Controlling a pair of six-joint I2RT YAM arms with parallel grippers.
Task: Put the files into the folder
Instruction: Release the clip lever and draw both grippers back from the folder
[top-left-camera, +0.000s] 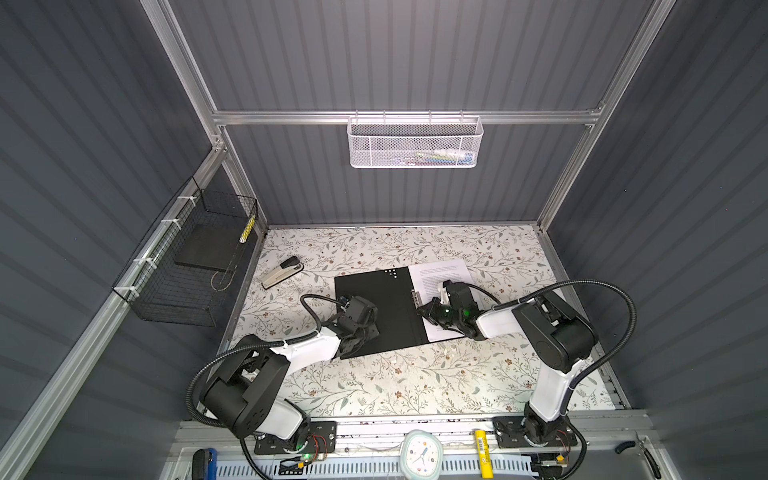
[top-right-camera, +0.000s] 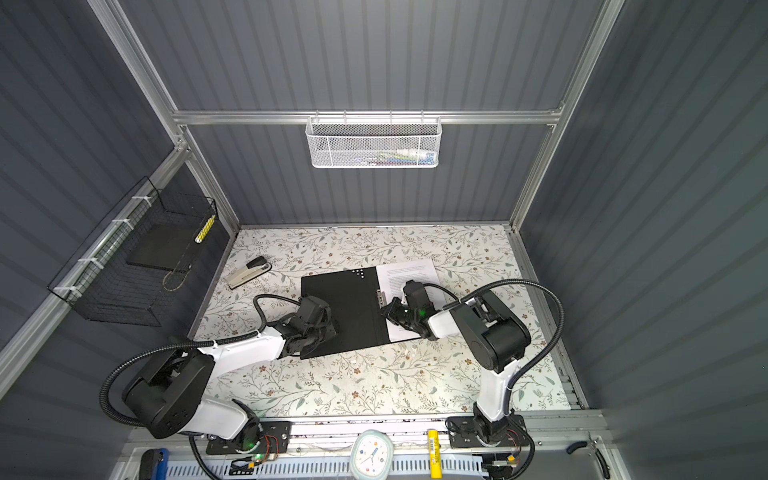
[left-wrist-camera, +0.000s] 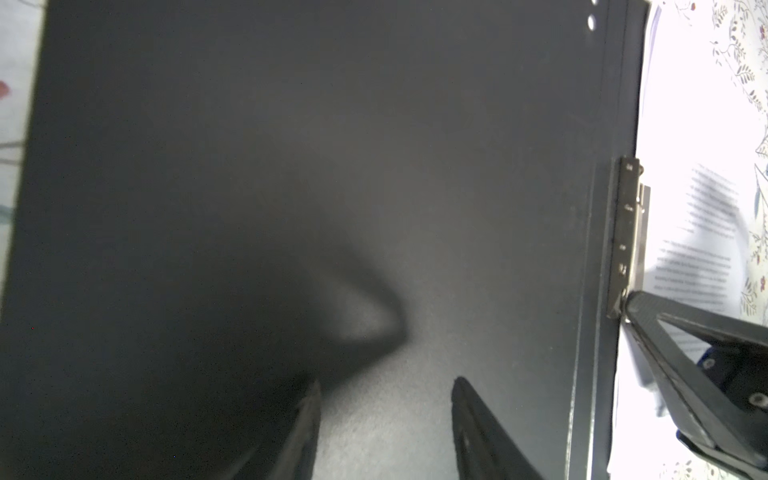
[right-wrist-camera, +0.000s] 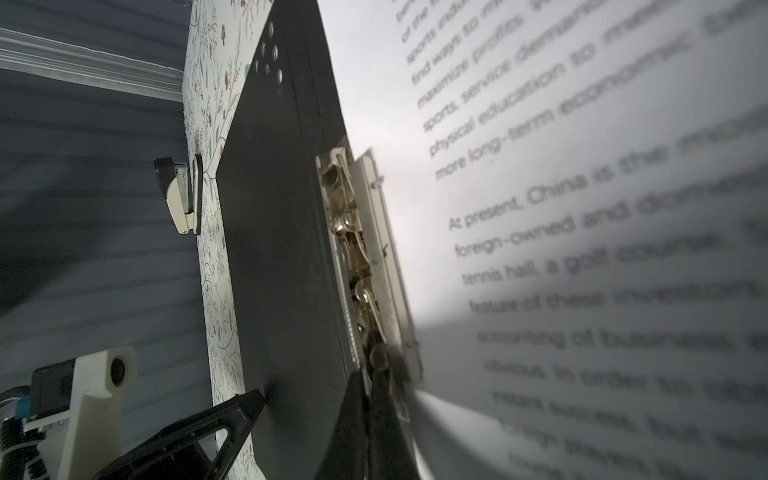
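Open folder (top-left-camera: 386, 307): left gripper (left-wrist-camera: 384, 382) parted, tips on its left flap; right gripper (right-wrist-camera: 370, 378) closed, tips touching clip (right-wrist-camera: 357, 232) near end, beside files (right-wrist-camera: 582, 187).

Stereo head, two eyes: set high above the near edge of my table (top-left-camera: 374, 386), facing steeply down and toward the far wall; distant, wide. Both top views share nearly all of it: table, both my arms, the open folder (top-left-camera: 374, 307), offset slightly sideways.

Left wrist camera: very close over the folder's left leaf, facing down past my left gripper (left-wrist-camera: 384, 386); reaches right to the clip (left-wrist-camera: 625, 232) and the files (left-wrist-camera: 698, 266).

Right wrist camera: low, grazing the files, close to the clip, facing left and far toward the stapler (right-wrist-camera: 180, 195).

Both wrist views share clip, black leaf and files. The left one also shows my right gripper (left-wrist-camera: 638, 309).
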